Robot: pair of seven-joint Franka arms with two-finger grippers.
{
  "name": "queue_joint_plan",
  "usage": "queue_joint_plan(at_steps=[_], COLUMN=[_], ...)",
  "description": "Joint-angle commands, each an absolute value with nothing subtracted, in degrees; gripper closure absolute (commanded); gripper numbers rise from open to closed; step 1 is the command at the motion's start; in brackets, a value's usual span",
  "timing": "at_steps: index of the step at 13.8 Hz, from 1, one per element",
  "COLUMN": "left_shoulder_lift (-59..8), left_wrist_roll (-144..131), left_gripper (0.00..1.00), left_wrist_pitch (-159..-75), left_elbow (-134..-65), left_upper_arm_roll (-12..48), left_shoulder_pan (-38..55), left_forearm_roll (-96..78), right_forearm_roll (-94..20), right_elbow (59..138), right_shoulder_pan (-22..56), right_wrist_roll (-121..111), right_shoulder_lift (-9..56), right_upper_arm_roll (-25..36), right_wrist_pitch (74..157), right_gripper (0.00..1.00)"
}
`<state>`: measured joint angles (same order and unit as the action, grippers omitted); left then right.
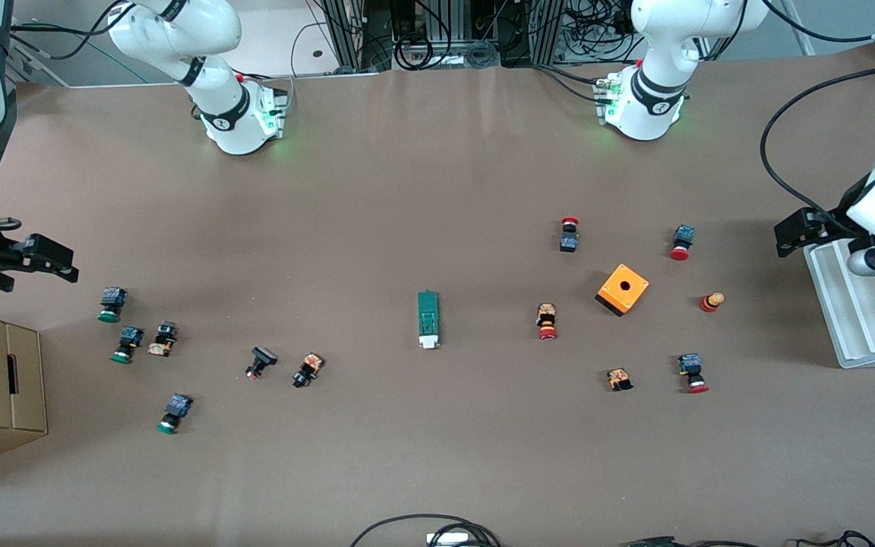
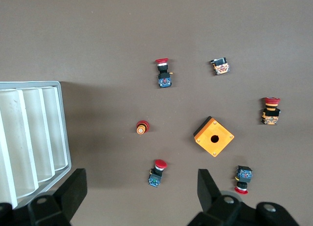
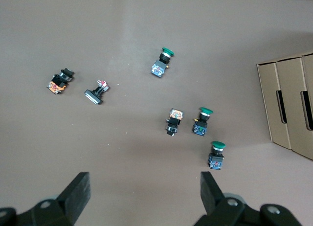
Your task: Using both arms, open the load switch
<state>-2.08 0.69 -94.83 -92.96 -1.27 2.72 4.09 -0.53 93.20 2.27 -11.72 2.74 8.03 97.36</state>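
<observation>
Right gripper [image 1: 65, 266] up over right arm's end of surface [image 1: 407, 190], above green push buttons [image 1: 111, 304]; fingers [image 3: 78, 192] spread wide, empty. Load switch [image 1: 428, 320] flat mid-surface, white block toward front camera. Orange box [image 1: 623, 289] toward left arm's end. Left gripper [image 1: 787, 241] beside white tray [image 1: 863, 319]; fingers [image 2: 73, 189] spread wide, empty.

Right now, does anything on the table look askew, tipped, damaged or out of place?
Nothing looks damaged or spilled. The load switch lies flat mid-table, untouched. Most push buttons lie tipped on their sides, scattered in loose groups toward each arm's end, and the orange box sits turned at an angle among the red ones.
</observation>
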Motion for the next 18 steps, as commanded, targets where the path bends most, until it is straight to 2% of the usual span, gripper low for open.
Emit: queue_joint_plan(at_steps=[1,11,18], left_shoulder_lift=[-2.7,-2.4,-4.9], left_wrist_roll=[0.8,-4.1,-30.6], left_gripper=[0.00,0.00,0.00], left_wrist_pitch=[-93.7,-93.0,-99.5], left_elbow=[-91.6,-92.5,-92.5], left_upper_arm_roll=[-1.0,-0.8,8.3], left_shoulder_pan=[2.3,2.8,10.4], left_forearm_roll=[4.0,-0.5,0.2], right_forearm_roll=[-1.4,-1.6,-1.6], right_elbow=[94.6,94.3,94.3], right_shoulder_pan=[2.5,2.5,2.4], right_wrist_roll=[-14.0,-14.6,-14.6], right_shoulder_lift=[2.2,2.4,2.5], right_upper_arm_roll=[8.7,8.7,8.9], right_wrist_pitch=[99.9,99.9,99.9], right_gripper=[0.00,0.00,0.00])
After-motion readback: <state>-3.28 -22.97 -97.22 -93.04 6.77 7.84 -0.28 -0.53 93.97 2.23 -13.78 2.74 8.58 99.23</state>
